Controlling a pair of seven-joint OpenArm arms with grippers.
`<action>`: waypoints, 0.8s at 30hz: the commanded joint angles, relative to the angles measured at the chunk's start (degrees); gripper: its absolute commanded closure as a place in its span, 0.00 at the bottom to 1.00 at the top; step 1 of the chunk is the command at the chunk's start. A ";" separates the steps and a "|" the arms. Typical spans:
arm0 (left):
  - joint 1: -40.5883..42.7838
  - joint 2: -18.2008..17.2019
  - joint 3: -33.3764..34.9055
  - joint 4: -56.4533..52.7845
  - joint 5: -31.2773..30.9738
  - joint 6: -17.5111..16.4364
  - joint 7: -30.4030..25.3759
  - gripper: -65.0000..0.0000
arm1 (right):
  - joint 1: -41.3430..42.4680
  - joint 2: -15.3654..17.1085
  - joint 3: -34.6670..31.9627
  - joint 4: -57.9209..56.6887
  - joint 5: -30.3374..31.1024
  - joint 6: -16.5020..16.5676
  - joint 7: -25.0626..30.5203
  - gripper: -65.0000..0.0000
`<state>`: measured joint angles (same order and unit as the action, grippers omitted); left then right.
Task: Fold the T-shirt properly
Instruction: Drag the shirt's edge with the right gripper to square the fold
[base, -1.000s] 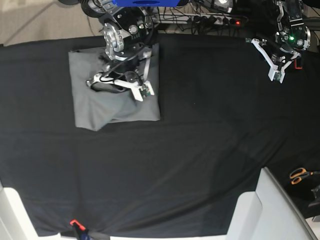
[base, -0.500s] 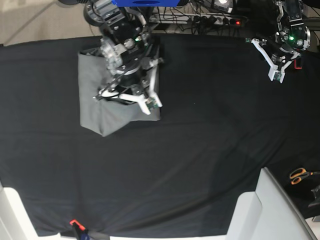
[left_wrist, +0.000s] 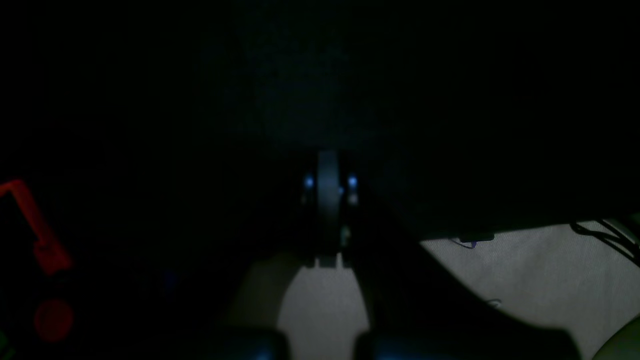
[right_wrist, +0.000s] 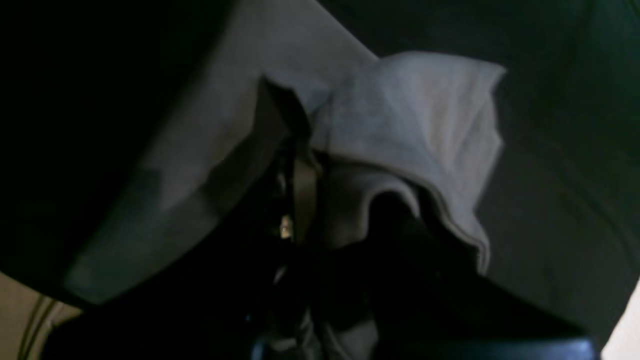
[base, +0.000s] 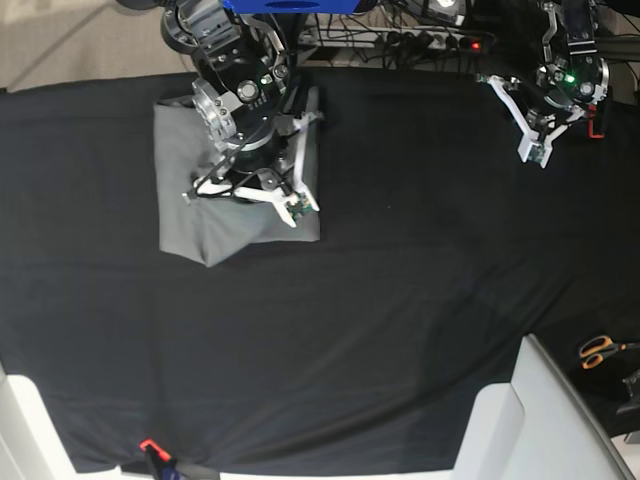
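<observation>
The grey T-shirt (base: 195, 205) lies folded into a rough rectangle at the far left of the black cloth sheet (base: 380, 300). My right gripper (base: 297, 208) is over the shirt's middle. In the right wrist view its fingers (right_wrist: 300, 185) are pressed together with grey shirt fabric (right_wrist: 415, 115) bunched and lifted around them. My left gripper (base: 530, 152) hangs at the far right, away from the shirt. In the dark left wrist view its fingers (left_wrist: 327, 200) are closed together and hold nothing.
Orange-handled scissors (base: 600, 350) lie at the right edge. A white bin or chair (base: 545, 420) stands at the front right. A red clamp (base: 150, 446) grips the cloth's front edge. A power strip and cables (base: 420, 40) run along the back.
The right arm moved slightly above the shirt, and the shirt's left edge and lower corner shifted to the right. The left gripper moved slightly left and turned.
</observation>
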<state>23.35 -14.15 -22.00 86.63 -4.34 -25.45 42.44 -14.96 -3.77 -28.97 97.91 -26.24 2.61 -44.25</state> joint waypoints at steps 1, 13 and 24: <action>0.07 -0.92 -0.46 0.80 -0.01 0.18 -0.63 1.00 | 0.32 -0.49 -0.08 1.30 -0.44 -0.11 0.95 1.00; -0.01 -0.92 -0.29 0.71 -0.01 0.18 -0.63 1.00 | 0.32 0.21 -0.26 1.30 0.00 3.85 -1.51 1.00; -0.01 -0.92 -0.29 0.71 -0.01 0.18 -0.63 1.00 | 1.38 0.74 0.36 1.65 10.28 3.85 -1.68 0.99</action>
<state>23.35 -14.33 -22.02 86.63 -4.32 -25.45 42.46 -13.96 -2.72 -28.53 98.21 -15.84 6.52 -46.94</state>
